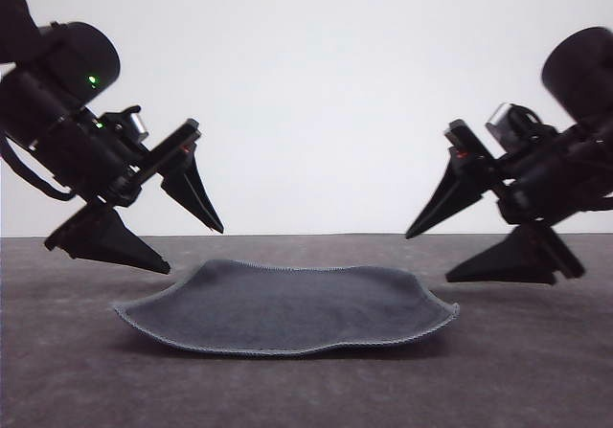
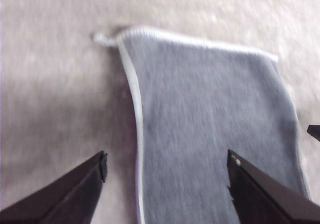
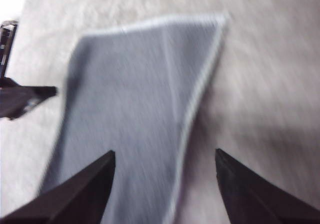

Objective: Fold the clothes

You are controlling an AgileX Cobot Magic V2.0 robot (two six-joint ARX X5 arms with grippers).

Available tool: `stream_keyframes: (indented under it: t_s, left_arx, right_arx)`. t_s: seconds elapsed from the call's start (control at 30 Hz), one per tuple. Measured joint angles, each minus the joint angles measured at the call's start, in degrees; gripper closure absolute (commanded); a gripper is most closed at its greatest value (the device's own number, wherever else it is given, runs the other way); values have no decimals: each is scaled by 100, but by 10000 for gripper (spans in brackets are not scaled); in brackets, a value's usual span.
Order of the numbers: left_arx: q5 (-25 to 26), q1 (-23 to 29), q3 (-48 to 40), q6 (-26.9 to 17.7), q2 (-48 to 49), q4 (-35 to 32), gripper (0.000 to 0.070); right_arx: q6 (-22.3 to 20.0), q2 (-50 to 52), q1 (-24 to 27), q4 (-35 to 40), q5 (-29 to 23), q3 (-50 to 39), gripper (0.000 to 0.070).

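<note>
The clothes (image 1: 287, 306) are one small grey-blue fleecy cloth with a pale stitched hem, lying spread out and slightly wavy on the table. My left gripper (image 1: 196, 251) hangs open above the cloth's left edge, touching nothing. My right gripper (image 1: 427, 257) hangs open above the right edge, also apart from it. In the left wrist view the cloth (image 2: 210, 129) lies beyond the open gripper (image 2: 167, 171), its hem running between the fingers. The right wrist view shows the cloth (image 3: 140, 98) ahead of the open gripper (image 3: 165, 163), blurred.
The table (image 1: 536, 371) has a grey, felt-like top with bare room in front of and beside the cloth. A plain white wall stands behind. The left gripper's fingertip (image 3: 47, 90) shows in the right wrist view.
</note>
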State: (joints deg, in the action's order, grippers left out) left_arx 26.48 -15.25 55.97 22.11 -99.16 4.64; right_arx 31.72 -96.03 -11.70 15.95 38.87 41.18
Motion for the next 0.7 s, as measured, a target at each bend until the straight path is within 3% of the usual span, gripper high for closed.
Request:
stream_keyframes:
  t_s: [0.33,0.7]
  left_arx:
    - [33,0,668,3,-725,26,228]
    - [190,0,1159,110,-1157,2,228]
  right_arx:
    - [61,-880,2,-454,151,1057,297]
    - [175,-1245,2,-447,339,1353,297]
